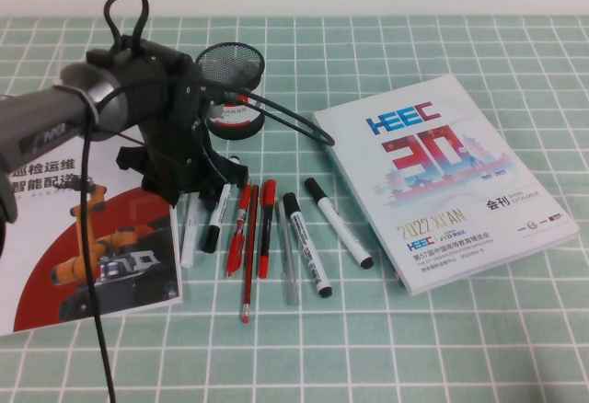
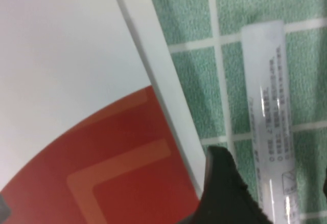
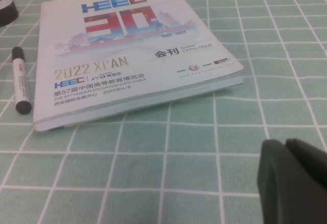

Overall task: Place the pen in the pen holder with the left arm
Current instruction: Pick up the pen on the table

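The pen (image 1: 188,240), slim and white, lies on the green checked cloth at the left end of the row of pens, beside the red-and-white booklet. My left gripper (image 1: 196,193) is lowered over the pen's upper end. In the left wrist view the pen (image 2: 267,116) lies between the two black fingers (image 2: 225,193), and the left gripper (image 2: 276,198) is open around it with a gap showing. The pen holder (image 1: 232,64), a black mesh cup, stands upright behind the left arm. My right gripper (image 3: 299,183) hovers well above the cloth in front of the catalogue, shut and holding nothing.
A HEEC catalogue (image 1: 451,173) lies at the right. The booklet (image 1: 83,256) lies at the left, its edge close to the pen. Between them lie black-capped markers (image 1: 339,222), red pens (image 1: 265,228) and a grey pen (image 1: 287,256).
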